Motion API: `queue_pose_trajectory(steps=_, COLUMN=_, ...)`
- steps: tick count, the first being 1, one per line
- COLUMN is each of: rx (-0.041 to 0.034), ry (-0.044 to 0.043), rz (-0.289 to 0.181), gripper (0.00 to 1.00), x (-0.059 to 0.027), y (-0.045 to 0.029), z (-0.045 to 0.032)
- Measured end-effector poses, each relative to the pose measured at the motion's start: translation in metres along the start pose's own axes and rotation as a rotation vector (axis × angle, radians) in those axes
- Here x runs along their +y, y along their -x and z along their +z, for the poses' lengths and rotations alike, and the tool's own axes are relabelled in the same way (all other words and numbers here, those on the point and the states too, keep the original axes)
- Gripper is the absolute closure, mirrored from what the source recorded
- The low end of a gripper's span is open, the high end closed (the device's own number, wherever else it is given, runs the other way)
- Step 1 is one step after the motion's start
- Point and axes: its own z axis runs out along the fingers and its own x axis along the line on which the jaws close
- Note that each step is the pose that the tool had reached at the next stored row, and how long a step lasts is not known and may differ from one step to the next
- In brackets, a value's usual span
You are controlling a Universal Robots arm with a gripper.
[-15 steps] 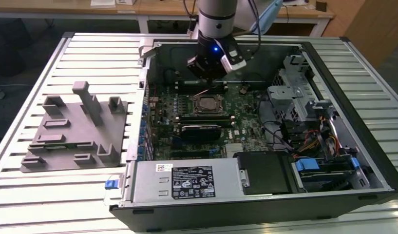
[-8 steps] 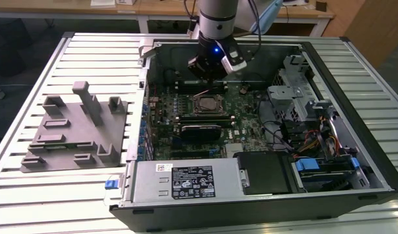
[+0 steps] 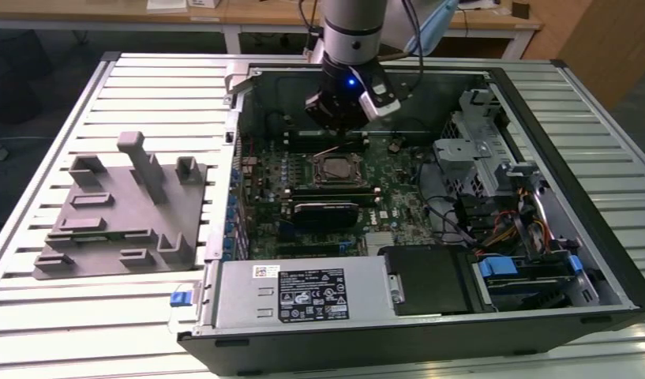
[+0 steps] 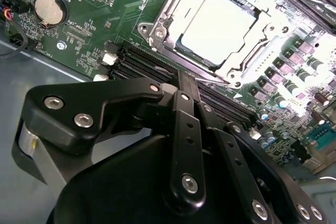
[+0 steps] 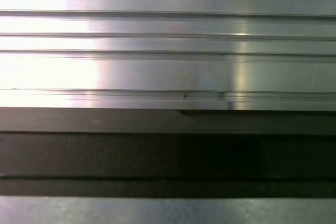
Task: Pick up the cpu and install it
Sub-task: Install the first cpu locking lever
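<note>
Left of the open computer case [image 3: 428, 308], on the slatted table [image 3: 48, 308], stands a grey fixture [image 3: 122, 213]. Inside the case, the cpu [image 4: 218, 27] sits in its socket frame [image 4: 173, 3] on the motherboard [image 3: 301, 170], and the gripper [image 4: 181, 85] hangs just beside it, fingers closed together and empty.

— Arm position?
— Arm [image 3: 352, 24] descends from twelve o'clock in the exterior view, wrist vertical.
— Gripper?
— Gripper [image 3: 338, 118] points downward; black linkage [image 4: 184, 145] folded together.
</note>
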Motion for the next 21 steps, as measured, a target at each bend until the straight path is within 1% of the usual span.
queue_pose_trajectory(steps=10, rx=0.0000, ry=0.0001, rz=0.000, gripper=0.89, x=0.0000, y=0.0052, z=0.0013)
queue_pose_trajectory(steps=21, rx=0.0000, ry=0.0000, rz=0.000, gripper=0.89, x=-0.0002, y=0.0061, z=0.0065)
